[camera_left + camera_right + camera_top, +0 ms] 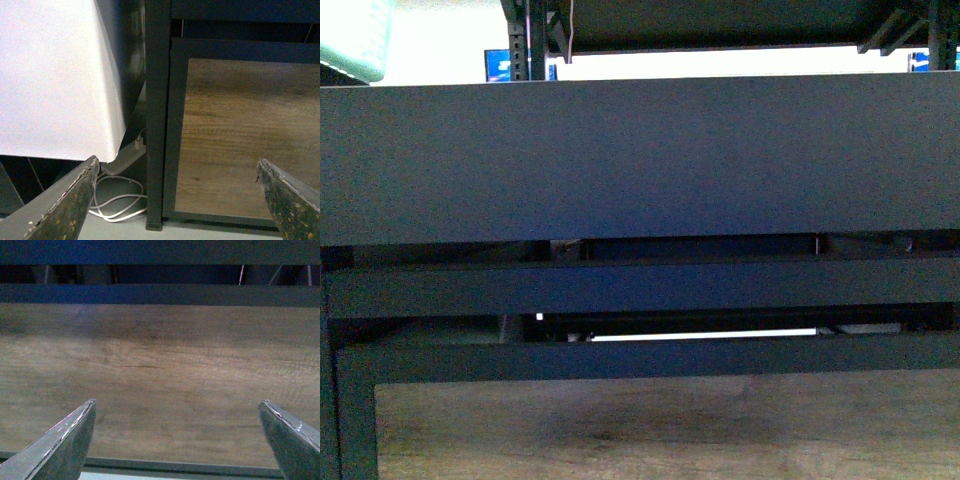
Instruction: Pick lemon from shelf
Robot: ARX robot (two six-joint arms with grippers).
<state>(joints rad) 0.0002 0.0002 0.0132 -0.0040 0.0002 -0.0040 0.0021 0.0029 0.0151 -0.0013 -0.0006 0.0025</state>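
Observation:
The lemon is out of view in every frame. The shelf fills the front view as thick black front edges with a wood-grain lower panel below. My left gripper is open and empty, low down, facing the shelf's black corner post and its wood-grain panel. My right gripper is open and empty, close to the same wood-grain panel, with black shelf bars beyond. Neither arm shows in the front view.
A white draped cover hangs beside the shelf's post. A white power strip and coiled white cables lie on the floor under it. More racks stand beyond the top tray.

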